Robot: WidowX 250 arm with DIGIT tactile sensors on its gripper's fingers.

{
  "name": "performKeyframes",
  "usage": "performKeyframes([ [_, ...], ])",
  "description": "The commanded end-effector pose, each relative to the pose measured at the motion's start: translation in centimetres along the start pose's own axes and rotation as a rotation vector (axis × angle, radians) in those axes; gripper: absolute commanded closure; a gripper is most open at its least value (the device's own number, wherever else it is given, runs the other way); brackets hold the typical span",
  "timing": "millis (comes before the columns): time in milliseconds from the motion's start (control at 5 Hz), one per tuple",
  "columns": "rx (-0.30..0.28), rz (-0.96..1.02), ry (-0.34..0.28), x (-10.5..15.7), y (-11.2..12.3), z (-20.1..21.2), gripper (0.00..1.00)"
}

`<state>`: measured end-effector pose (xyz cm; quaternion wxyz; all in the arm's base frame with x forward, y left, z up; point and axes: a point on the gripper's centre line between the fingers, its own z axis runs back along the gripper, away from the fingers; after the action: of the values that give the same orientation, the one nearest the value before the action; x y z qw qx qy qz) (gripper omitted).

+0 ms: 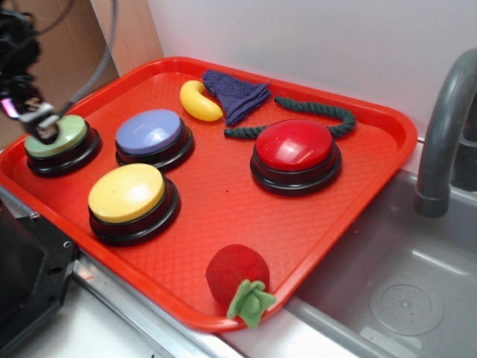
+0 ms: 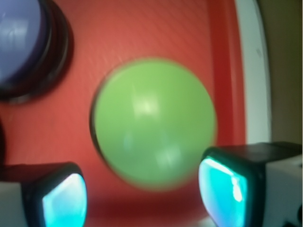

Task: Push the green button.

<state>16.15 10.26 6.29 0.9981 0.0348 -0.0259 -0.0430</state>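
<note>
The green button (image 1: 61,136) has a pale green domed top on a black base and sits at the far left of the red tray (image 1: 223,194). My gripper (image 1: 41,123) is at the button's left rim, right at or just above the dome; contact cannot be told. In the wrist view the green dome (image 2: 154,123) fills the centre, blurred and very close. The gripper (image 2: 147,201) is open, its two cyan-padded fingers (image 2: 222,191) standing wide apart with the dome's near edge between them. Nothing is held.
On the tray are a lavender-blue button (image 1: 153,136), a yellow button (image 1: 131,200), a red button (image 1: 296,153), a yellow banana (image 1: 198,101), a blue cloth (image 1: 235,93), a green rope (image 1: 313,112) and a strawberry toy (image 1: 238,280). A sink (image 1: 402,298) and faucet (image 1: 443,134) are on the right.
</note>
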Motion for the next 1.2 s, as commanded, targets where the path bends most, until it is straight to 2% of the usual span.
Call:
performKeyframes([
  [0,0.059,-0.060,-0.032,1.8,-0.2,-0.8,0.00],
  [200,0.051,-0.069,-0.029,0.4,-0.1,-1.6,0.00],
  [400,-0.004,-0.079,-0.032,-1.9,0.5,-3.0,0.00],
  [600,0.004,-0.104,-0.021,-2.1,0.3,-2.8,0.00],
  [1000,-0.007,-0.109,0.025,0.9,-0.7,2.2,0.00],
])
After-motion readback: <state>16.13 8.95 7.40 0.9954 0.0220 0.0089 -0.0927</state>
